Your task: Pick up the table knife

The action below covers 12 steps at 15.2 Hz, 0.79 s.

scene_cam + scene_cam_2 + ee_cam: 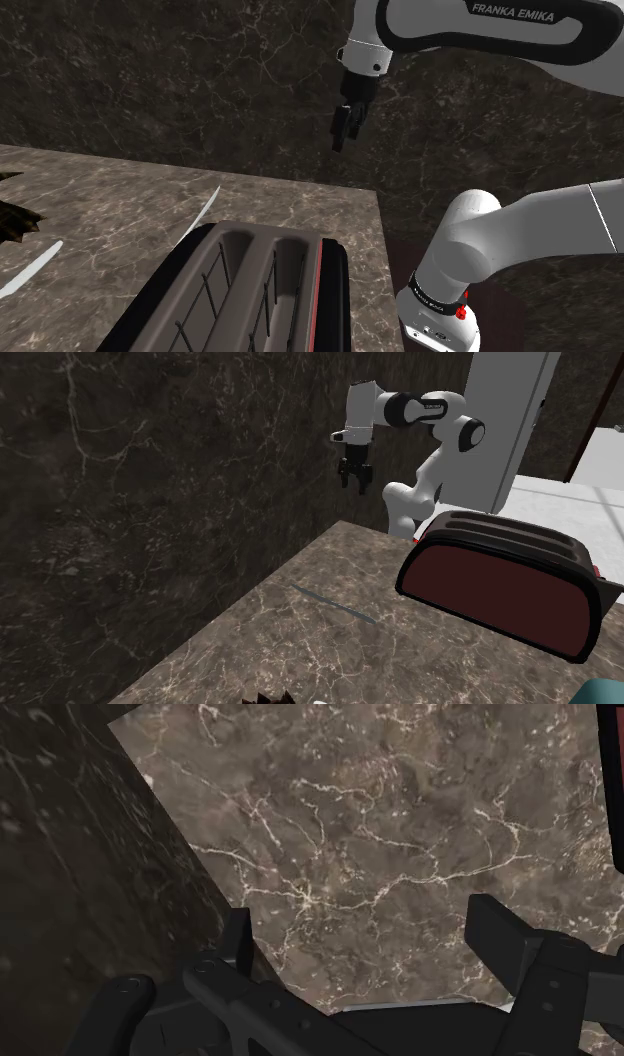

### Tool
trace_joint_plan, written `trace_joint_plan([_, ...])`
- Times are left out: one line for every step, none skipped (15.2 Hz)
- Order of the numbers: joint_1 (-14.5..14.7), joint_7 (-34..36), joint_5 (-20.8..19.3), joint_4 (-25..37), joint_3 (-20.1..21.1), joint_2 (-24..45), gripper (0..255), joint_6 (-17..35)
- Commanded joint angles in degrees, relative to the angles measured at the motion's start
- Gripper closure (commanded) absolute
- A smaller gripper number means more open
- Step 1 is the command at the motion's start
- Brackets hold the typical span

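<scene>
While looking down from the shoulder side, can spot the gripper (345, 125) high up by the dark wall (150, 80), well above the counter (120, 200). Spread wide, holding nothing.

Can find the knife (204, 212) lying flat on the counter, thin and pale, just past the far corner of the toaster (240, 290). Sits well apart from the gripper, lower down and toward that view's left. Has its near end hidden behind the toaster.

Cannot miss the toaster: big, dark, with red trim, close to the camera and covering much of the counter. Off at the left edge, can make out a dark spiky thing (15, 222) and a second pale strip (30, 270); cannot tell what either is.

From the second outside view, can see the whole knife (332, 603) as a thin line on the counter (250, 642), just beside the toaster (500, 582) but not touching it. Finds the gripper (355, 477) far back and high. Also takes in a tall white block (510, 422) behind the arm (455, 434), a teal thing (606, 692) in the lower right corner, and the spiky thing (270, 698) at the bottom edge.

Through the wrist camera, shows two black fingers (237, 939) standing wide, with counter (380, 834) beyond them, wall (70, 854) on one side and a red sliver of toaster (615, 754) on the other.
</scene>
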Motion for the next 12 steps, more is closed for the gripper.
trace_joint_plan([0.0,0.0,0.0,0.0,0.0,0.0,0,0.0])
trace_joint_plan([-0.21,3.09,1.09,-0.32,1.73,0.28,0,0.6])
trace_joint_plan([-0.45,6.16,2.18,-0.52,3.48,0.7,0,1.23])
trace_joint_plan([-0.72,9.21,3.25,-0.6,5.25,1.25,0,1.89])
trace_joint_plan([-1.01,12.25,4.29,-0.57,7.01,1.93,0,2.59])
trace_joint_plan([-1.32,15.29,5.28,-0.41,8.77,2.75,0,3.32])
trace_joint_plan([-1.7,18.31,6.24,-0.15,10.56,3.7,0,4.07])
trace_joint_plan([-2.06,21.35,7.1,0.23,12.3,4.77,0,4.86])
trace_joint_plan([-2.45,24.39,7.89,0.73,14.03,5.98,0,5.68])
trace_joint_plan([-2.9,27.43,8.59,1.33,15.77,7.29,0,6.51])
trace_joint_plan([-3.42,30.46,9.22,2.03,17.52,8.72,0,7.35])
trace_joint_plan([-4.0,33.49,9.74,2.84,19.26,10.26,0,8.21])
